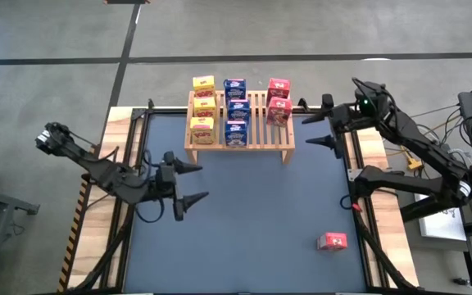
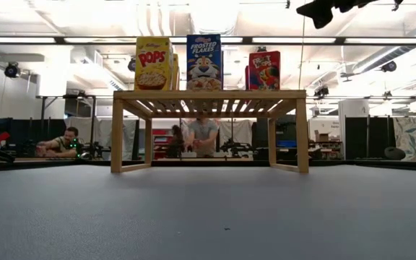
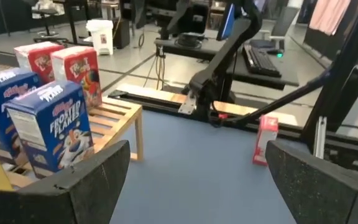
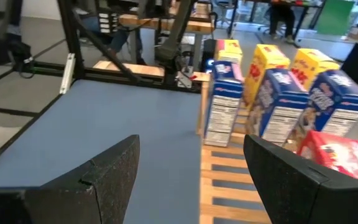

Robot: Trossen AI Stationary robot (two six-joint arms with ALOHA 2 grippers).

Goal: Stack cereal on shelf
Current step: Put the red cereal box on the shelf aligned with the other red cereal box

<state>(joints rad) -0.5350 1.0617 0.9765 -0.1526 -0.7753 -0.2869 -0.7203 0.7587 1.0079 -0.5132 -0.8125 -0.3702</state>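
Note:
The light-wood shelf (image 1: 240, 123) stands at the table's far middle. On its slats stand three yellow boxes (image 1: 202, 106), three blue boxes (image 1: 236, 111) and two red boxes (image 1: 278, 100), all upright. A third red box (image 1: 332, 241) stands on the blue mat at the near right; it also shows in the left wrist view (image 3: 265, 139). My left gripper (image 1: 193, 182) is open and empty, just in front of the shelf's near left corner. My right gripper (image 1: 319, 131) is open and empty, right of the shelf, above the table.
Wooden table borders (image 1: 129, 139) with dark rails run along the mat's left and right sides. People sit and stand in the room beyond the table (image 2: 202, 133). Open blue mat (image 1: 252, 221) lies between the shelf and the near edge.

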